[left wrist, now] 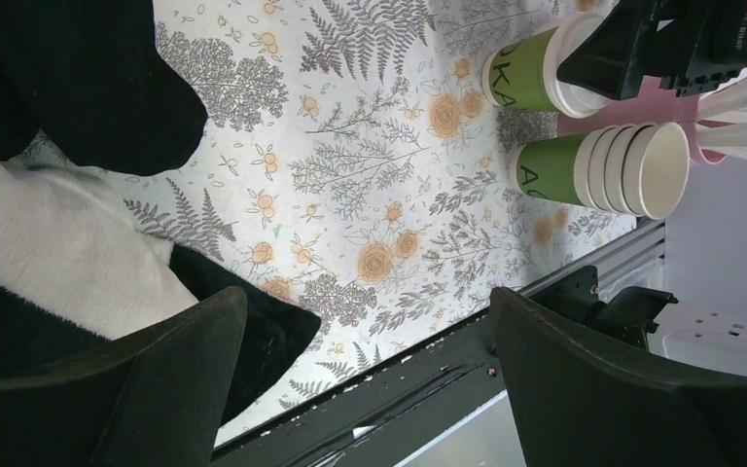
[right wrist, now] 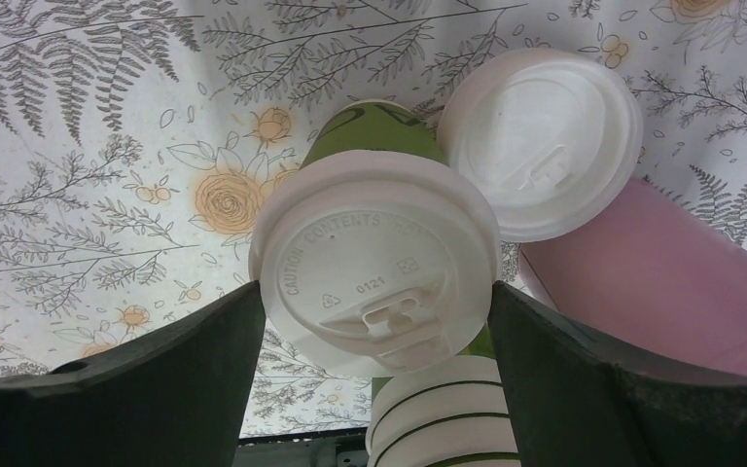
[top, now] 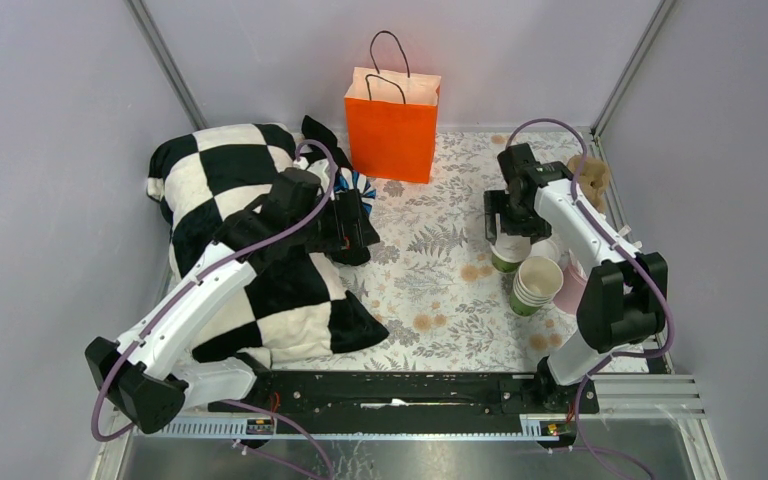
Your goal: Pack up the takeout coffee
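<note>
The takeout coffee [top: 506, 258], a small green cup with a white lid [right wrist: 374, 263], stands on the floral cloth at the right. My right gripper [top: 508, 235] is over it, and in the right wrist view [right wrist: 377, 336] the lid shows between its open fingers. The cup also shows in the left wrist view [left wrist: 530, 76] under the right fingers. The orange paper bag [top: 392, 120] stands open at the back centre. My left gripper [top: 355, 235] is open and empty by the pillow; in its own view [left wrist: 370, 375] only the pillow's black corner, cloth and the table edge lie between its fingers.
A stack of lidless green cups [top: 537, 285] stands just in front of the coffee. A pink cup [top: 572, 288] of white sticks and a loose white lid [right wrist: 540, 141] are beside it. A black-and-white checked pillow [top: 240, 250] fills the left side.
</note>
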{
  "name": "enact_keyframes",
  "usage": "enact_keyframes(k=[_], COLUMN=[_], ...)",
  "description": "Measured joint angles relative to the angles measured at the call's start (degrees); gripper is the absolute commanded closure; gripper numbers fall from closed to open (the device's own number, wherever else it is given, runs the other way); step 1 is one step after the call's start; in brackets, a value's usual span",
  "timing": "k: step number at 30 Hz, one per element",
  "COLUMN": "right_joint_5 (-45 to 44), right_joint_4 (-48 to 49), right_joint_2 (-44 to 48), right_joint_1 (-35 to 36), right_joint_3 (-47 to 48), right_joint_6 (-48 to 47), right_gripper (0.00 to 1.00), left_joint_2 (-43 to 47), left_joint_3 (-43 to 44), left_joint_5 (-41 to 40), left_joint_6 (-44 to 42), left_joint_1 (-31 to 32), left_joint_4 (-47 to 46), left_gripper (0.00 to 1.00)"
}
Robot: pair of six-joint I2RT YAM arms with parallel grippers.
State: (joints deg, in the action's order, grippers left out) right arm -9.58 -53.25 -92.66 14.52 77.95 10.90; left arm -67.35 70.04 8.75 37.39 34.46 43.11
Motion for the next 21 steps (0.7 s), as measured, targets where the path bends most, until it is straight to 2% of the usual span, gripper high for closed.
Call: enact_keyframes(k=[6, 13, 21], right_joint_5=[0.2, 2.3, 3.0], right_joint_4=[0.5, -0.8, -5.7], right_joint_2=[0.8, 1.9, 5.7], right_joint_1=[-1.4, -1.5, -1.5], right_joint_3=[-1.1, -0.7, 7.7], right_joint_6=[-0.2, -0.6, 0.1], right_gripper=[0.01, 0.00, 0.00], left_joint_2=[-0.8, -1.8, -1.7], left_joint_3=[1.8, 4.6, 5.8], left_joint_5=[0.9, 1.7, 1.9], left_joint_6=[-1.3, -2.5, -2.7], left_joint_1=[-0.9, -1.5, -1.6], left_joint_4=[0.1, 1.0, 1.1], left_gripper=[0.01, 0.01, 0.01])
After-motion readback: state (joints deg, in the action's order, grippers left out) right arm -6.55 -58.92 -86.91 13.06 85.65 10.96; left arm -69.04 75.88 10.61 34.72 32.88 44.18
